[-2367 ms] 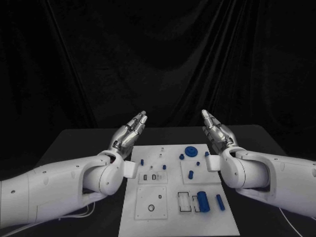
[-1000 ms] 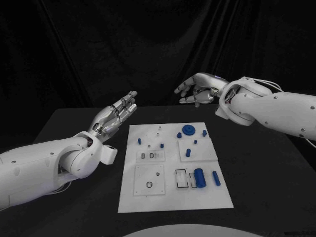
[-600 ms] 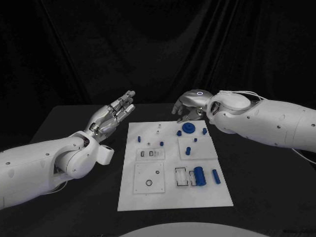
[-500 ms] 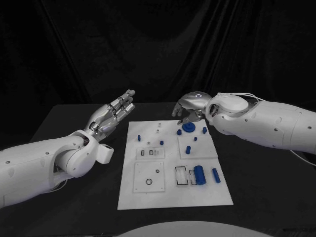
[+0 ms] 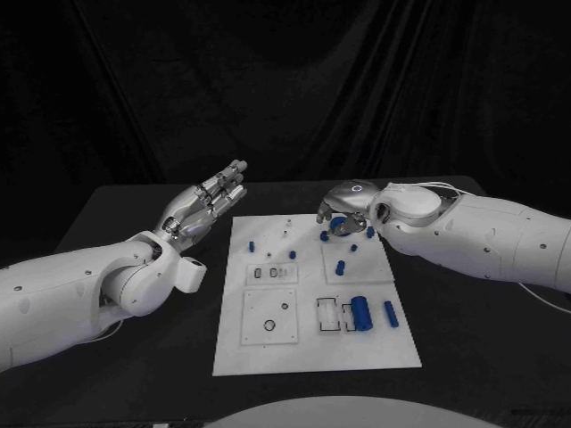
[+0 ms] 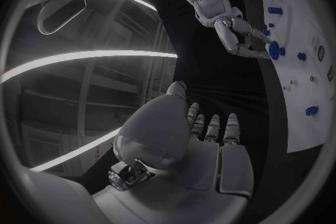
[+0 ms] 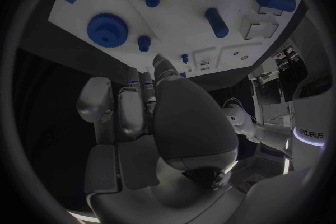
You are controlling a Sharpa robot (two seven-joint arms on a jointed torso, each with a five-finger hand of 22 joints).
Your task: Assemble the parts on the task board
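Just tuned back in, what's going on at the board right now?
The right hand hovers over the far end of the white task board, its fingers curled just above the blue gear; it doesn't appear to hold anything. The left hand is raised beside the board's left edge, fingers straight, holding nothing. The other blue parts, including a large cylinder near the front, lie on the board untouched.

A black surface [image 5: 492, 357] spans the scene from near to far. A dark curtain [image 5: 285, 89] hangs in vertical folds behind the far edge of the surface.
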